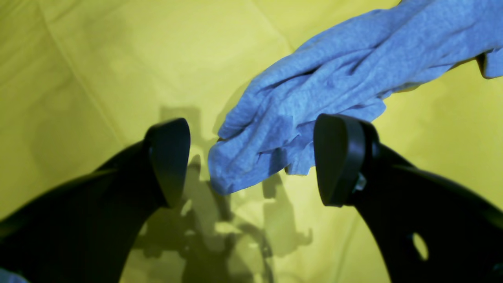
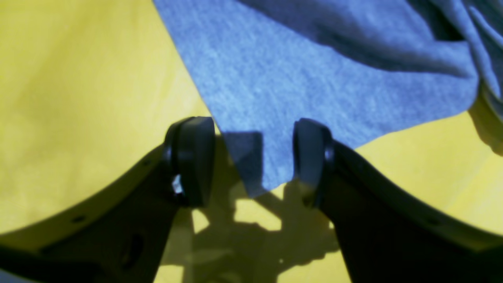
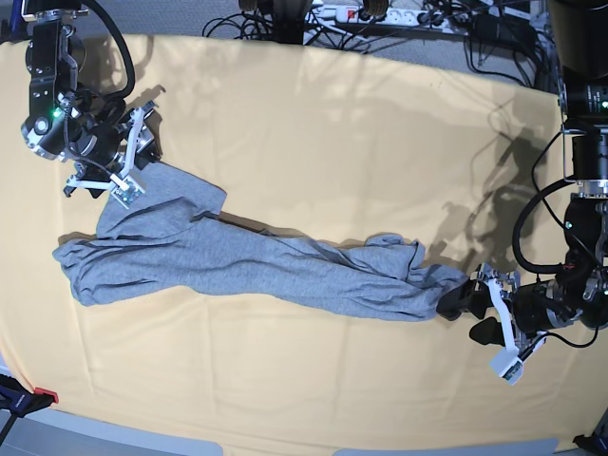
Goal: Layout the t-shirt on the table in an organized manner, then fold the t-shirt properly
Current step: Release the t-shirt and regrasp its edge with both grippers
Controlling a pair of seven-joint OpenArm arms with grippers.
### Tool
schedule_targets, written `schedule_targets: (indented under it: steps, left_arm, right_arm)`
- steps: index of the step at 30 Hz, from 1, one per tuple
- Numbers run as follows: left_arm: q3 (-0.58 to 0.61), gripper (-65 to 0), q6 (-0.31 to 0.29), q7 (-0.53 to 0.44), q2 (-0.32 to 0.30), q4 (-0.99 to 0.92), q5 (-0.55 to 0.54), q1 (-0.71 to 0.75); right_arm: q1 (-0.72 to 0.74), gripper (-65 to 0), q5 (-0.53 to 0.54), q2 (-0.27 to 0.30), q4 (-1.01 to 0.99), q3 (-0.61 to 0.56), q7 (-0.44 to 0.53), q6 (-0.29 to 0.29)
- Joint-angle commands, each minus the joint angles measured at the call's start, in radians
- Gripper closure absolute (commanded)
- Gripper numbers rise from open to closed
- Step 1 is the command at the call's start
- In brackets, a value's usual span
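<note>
Rumpled heather-grey t-shirt, creased table

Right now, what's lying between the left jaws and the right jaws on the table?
The t-shirt, pulled into a long bunched band, spans the table from the right gripper to the left gripper; the base view shows it.

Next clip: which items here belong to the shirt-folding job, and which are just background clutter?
Job items:
- t-shirt, stretched out and bunched
- table
- left end effector, open at one shirt end
- right end effector, open at a shirt corner

Lying about:
- cables and power strip behind the table
</note>
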Motion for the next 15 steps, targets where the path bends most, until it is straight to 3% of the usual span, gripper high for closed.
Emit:
schedule_targets:
  steps: [1, 5, 9, 15]
  left_arm:
    - [-0.012, -49.4, -0.004, -0.019, -0.014, 0.014, -0.020, -0.032]
    - [-0.012, -49.4, -0.004, -0.018, -0.014, 0.013, -0.020, -0.032]
    - [-0.012, -49.4, -0.021, -0.016, -0.014, 0.013, -0.021, -0.032]
    - [-0.012, -49.4, -0.067, 0.087, -0.014, 0.014, -0.131, -0.032]
  right_arm:
    - [0.011, -29.0, -0.011, 0.014, 0.011, -0.001, 0.016, -0.017]
    - [0.015, -0.4, -0.071, 0.014, 0.011, -0.005, 0.015, -0.050]
    - [0.023, 0.0, -0.171, 0.020, 0.018, 0.004, 0.006, -0.116]
    - [-0.011, 0.0, -0.163, 0.039, 0.160, 0.083, -0.068, -0.139]
